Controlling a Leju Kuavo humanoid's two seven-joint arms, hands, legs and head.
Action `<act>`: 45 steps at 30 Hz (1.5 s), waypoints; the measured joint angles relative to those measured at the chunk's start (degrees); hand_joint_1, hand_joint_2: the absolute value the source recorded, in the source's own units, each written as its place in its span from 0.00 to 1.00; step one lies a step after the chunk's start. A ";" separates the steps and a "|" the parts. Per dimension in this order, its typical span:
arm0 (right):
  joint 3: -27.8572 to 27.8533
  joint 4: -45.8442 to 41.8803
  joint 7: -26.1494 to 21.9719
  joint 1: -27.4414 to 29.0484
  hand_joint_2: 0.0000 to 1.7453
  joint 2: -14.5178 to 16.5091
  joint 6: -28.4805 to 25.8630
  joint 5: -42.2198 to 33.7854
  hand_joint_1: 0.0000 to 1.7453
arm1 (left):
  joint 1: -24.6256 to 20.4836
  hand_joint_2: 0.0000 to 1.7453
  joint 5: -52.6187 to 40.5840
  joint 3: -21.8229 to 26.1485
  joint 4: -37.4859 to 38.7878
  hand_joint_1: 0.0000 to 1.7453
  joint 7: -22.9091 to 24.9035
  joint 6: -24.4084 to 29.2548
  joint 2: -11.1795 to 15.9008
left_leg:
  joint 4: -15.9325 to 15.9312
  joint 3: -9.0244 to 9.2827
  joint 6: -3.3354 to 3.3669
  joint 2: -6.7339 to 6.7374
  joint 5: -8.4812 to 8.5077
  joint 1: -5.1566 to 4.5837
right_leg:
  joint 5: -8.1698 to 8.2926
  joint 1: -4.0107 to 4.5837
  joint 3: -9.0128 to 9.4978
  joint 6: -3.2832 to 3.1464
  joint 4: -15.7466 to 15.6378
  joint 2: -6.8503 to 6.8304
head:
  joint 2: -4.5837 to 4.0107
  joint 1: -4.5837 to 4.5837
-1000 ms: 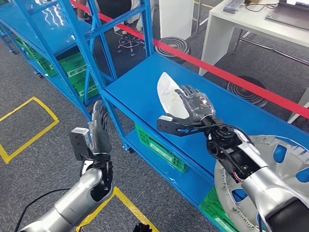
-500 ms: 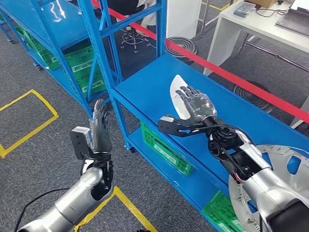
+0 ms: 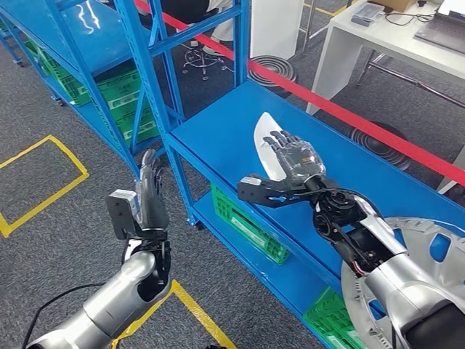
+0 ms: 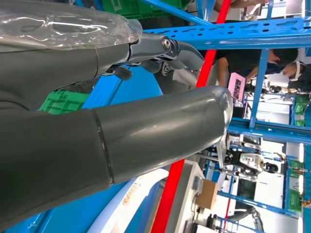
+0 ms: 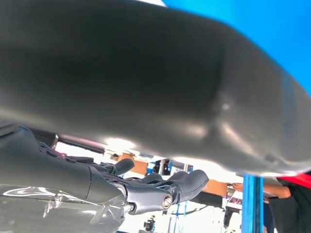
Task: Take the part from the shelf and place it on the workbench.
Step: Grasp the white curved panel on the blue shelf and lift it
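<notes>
Now the big blue shelf (image 3: 219, 138) has stopped sliding across the head view: between a second ago and half a second ago the whole scene shifted, which reads as the robot turning, and since then nothing has moved, so it looks settled in front of the rack. Low at the right sits a large silver perforated disc (image 3: 433, 254), partly behind the right arm. The white curved part (image 3: 265, 138) lies flat on the blue shelf surface, and the right hand (image 3: 293, 156) hovers over its near end with fingers spread, holding nothing; whether it touches the part I cannot tell. The left hand (image 3: 149, 195) is raised off to the side, near the shelf post, fingers straight and close together, empty. To my eye the approach is finished and the grasp has not begun.
</notes>
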 joint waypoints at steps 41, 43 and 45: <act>0.84 5.72 0.79 0.73 1.00 2.73 -1.82 1.14 0.00 | -0.90 0.00 -0.48 0.04 -0.03 0.00 0.20 -2.78 -0.03 | -0.14 0.07 -0.03 0.03 0.01 0.01 | -0.03 0.01 -0.05 -0.03 0.00 0.01 | 0.00 0.00; 0.41 5.69 0.24 1.04 1.00 2.64 -2.48 0.80 0.00 | -0.86 0.00 -0.60 0.11 0.05 0.00 0.20 -3.15 0.07 | -0.14 0.07 -0.03 0.04 0.01 0.01 | -0.03 0.01 -0.05 -0.03 0.00 0.02 | 0.00 0.00; 0.08 5.68 -0.32 1.34 1.00 2.57 -3.07 0.54 0.00 | -0.87 0.00 -0.95 0.17 0.13 0.00 0.20 -3.46 0.14 | -0.14 0.07 -0.03 0.04 0.01 0.01 | -0.03 0.01 -0.05 -0.03 0.00 0.02 | 0.00 0.00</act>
